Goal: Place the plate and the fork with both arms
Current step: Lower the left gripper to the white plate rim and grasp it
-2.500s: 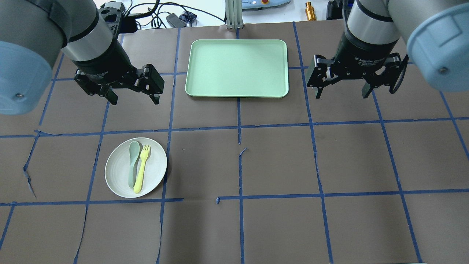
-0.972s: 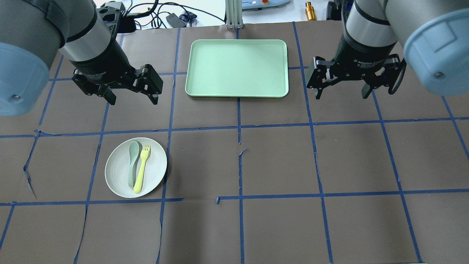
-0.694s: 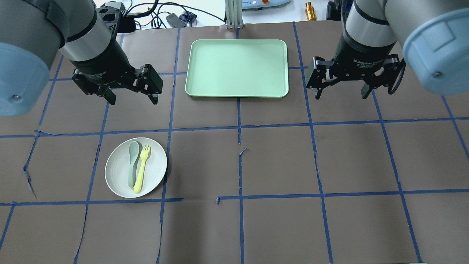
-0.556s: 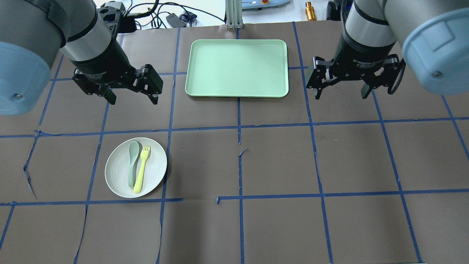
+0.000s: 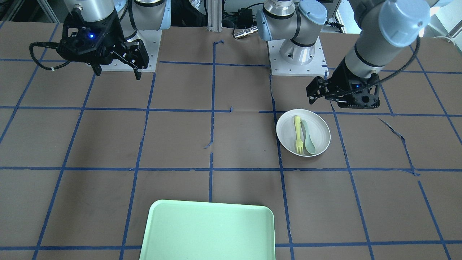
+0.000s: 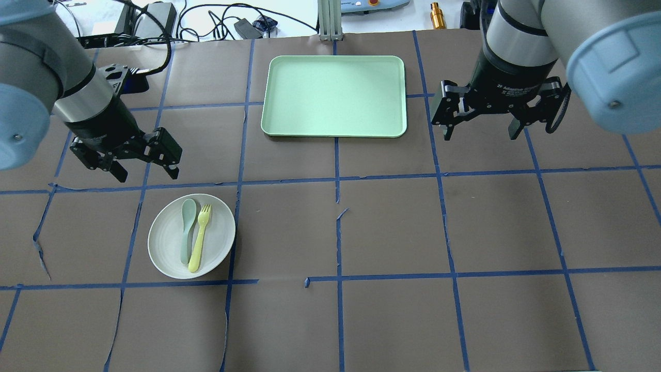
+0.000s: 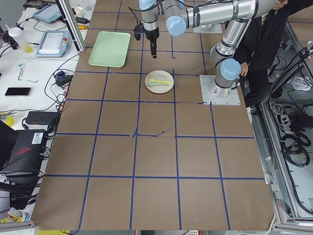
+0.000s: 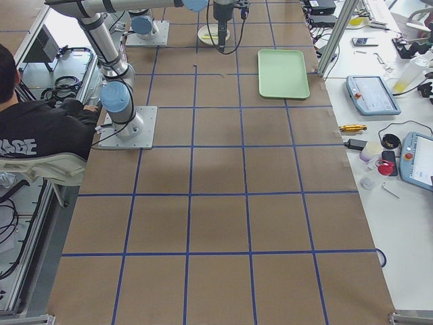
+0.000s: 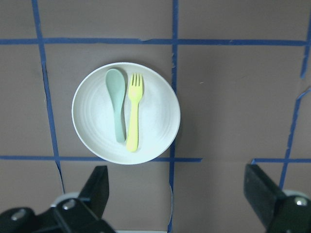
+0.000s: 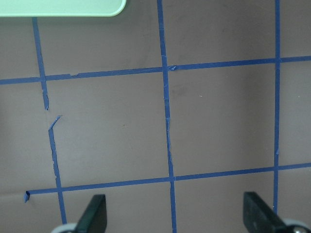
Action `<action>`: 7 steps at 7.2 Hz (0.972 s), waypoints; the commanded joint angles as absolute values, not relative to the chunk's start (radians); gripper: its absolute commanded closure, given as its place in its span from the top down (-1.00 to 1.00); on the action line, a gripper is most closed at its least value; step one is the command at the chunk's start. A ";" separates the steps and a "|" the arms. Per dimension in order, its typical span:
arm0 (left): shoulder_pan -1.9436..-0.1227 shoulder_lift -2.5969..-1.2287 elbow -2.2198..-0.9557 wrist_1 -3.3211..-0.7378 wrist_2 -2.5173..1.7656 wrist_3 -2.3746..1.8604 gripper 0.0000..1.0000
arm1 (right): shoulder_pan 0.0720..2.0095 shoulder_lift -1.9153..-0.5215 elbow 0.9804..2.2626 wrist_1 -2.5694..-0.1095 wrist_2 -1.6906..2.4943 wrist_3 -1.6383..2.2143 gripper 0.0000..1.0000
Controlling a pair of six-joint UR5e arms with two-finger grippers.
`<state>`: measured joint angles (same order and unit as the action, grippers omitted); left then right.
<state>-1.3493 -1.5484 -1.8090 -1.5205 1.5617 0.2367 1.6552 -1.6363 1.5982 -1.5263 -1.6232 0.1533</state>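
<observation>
The white plate [image 6: 165, 245] lies on the brown table at front left, with the pale-yellow fork [image 6: 199, 243] and a grey-green spoon [image 6: 187, 230] side by side on it. My left gripper [image 6: 147, 173] is open and empty, hovering just beyond the plate's far edge. In the left wrist view the plate [image 9: 155, 116], fork [image 9: 132, 116] and spoon [image 9: 116, 109] lie ahead of the open fingers [image 9: 97, 187]. My right gripper [image 6: 480, 135] is open and empty, right of the tray. In the front view the plate [image 5: 319, 130] lies near the left gripper [image 5: 343, 103].
A mint-green rectangular tray [image 6: 333, 95] lies at the table's far middle; its corner shows in the right wrist view [image 10: 58, 7]. Blue tape lines grid the brown paper cover. Cables and devices lie beyond the far edge.
My left gripper has moved from beside the tray's left side toward me and leftward, lower, to just beyond the plate. The right gripper has barely moved. Plate, fork and spoon are unmoved.
</observation>
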 commanded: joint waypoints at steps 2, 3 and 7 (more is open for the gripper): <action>-1.213 -1.652 -2.013 -1.136 1.549 0.403 1.00 | 1.655 -1.635 1.598 -1.526 -1.624 0.155 1.00; -1.204 -1.692 -2.107 -0.950 1.549 0.388 1.00 | 1.655 -1.635 1.598 -1.526 -1.624 0.153 1.00; -1.117 -1.726 -2.230 -0.873 1.554 0.385 0.19 | 1.655 -1.637 1.597 -1.525 -1.629 0.156 1.00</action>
